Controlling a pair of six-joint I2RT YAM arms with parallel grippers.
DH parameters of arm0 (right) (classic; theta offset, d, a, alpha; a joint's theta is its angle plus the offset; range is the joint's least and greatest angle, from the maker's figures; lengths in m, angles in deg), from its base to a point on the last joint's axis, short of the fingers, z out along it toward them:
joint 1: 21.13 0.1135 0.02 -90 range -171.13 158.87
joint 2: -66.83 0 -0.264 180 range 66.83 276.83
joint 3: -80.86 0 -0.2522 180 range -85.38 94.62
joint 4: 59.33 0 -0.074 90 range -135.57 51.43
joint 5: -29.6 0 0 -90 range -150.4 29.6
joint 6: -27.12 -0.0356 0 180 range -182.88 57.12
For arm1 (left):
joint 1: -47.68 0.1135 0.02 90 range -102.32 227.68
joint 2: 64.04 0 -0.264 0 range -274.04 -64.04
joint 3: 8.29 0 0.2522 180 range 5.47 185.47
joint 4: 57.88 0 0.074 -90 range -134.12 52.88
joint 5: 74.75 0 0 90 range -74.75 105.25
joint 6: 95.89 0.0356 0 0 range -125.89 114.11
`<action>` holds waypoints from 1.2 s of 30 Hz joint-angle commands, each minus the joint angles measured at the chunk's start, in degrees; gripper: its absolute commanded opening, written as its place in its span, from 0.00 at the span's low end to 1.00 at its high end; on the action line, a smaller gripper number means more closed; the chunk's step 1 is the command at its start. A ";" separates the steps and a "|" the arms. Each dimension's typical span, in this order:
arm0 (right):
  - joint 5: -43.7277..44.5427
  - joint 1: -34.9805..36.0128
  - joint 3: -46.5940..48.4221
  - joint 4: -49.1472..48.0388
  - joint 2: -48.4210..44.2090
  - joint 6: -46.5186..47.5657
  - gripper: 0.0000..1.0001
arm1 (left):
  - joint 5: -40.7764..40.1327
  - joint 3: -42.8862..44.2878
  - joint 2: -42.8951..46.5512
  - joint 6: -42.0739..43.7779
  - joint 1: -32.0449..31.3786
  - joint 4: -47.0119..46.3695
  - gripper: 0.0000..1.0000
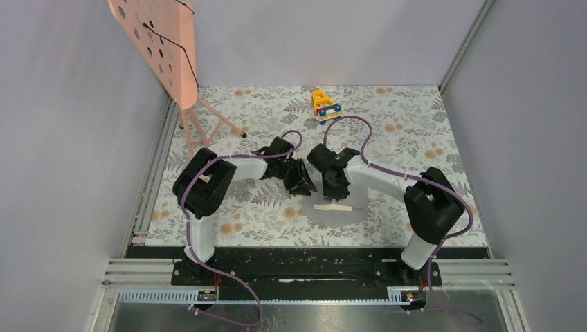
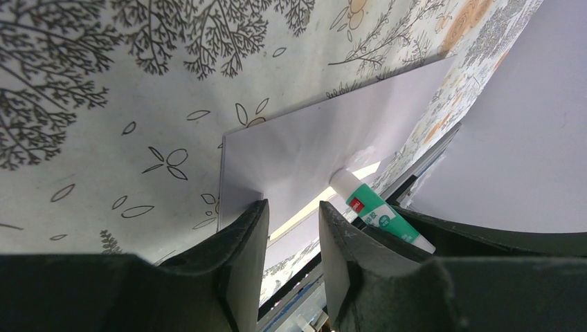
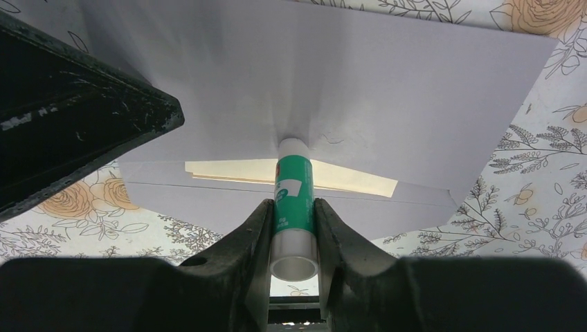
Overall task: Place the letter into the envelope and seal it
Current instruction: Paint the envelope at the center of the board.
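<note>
Right gripper [image 3: 293,205] pinches a green-and-white glue stick [image 3: 291,180], its tip touching the body of the grey-lilac envelope [image 3: 387,90]. A tan strip of letter [image 3: 346,178] shows at the mouth. The envelope lies flat toward 6 o'clock on the floral table [image 1: 415,138]. Left gripper [image 2: 292,207], half open and empty, stands over its 10 o'clock corner.

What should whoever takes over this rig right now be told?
Left gripper: jaws apart at a corner of the envelope; whether it is touching the paper is unclear.
Right gripper: shut on the glue stick, tip on the envelope's body by the mouth.
Things: the envelope lies flat between the arms, with the letter inside and a tan edge showing at the mouth.
Done: letter inserted.
Left: probably finish gluing, fold the flap down and press it shut.
</note>
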 commanded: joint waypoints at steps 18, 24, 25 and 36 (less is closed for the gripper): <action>4.18 -4.30 -3.23 4.12 -2.41 1.28 0.00 | -3.82 -2.62 -1.43 2.23 -0.41 4.14 0.34; 1.50 -3.58 -0.42 3.60 -1.44 1.60 0.00 | -3.77 -2.49 -1.55 2.24 -0.48 4.16 0.34; 1.02 -3.22 0.45 3.64 -1.10 1.69 0.00 | -3.71 -2.45 -1.52 2.21 -0.47 4.17 0.34; -1.99 1.24 6.99 3.76 3.82 1.88 0.00 | -3.57 -1.87 -1.61 2.11 -0.48 4.56 0.34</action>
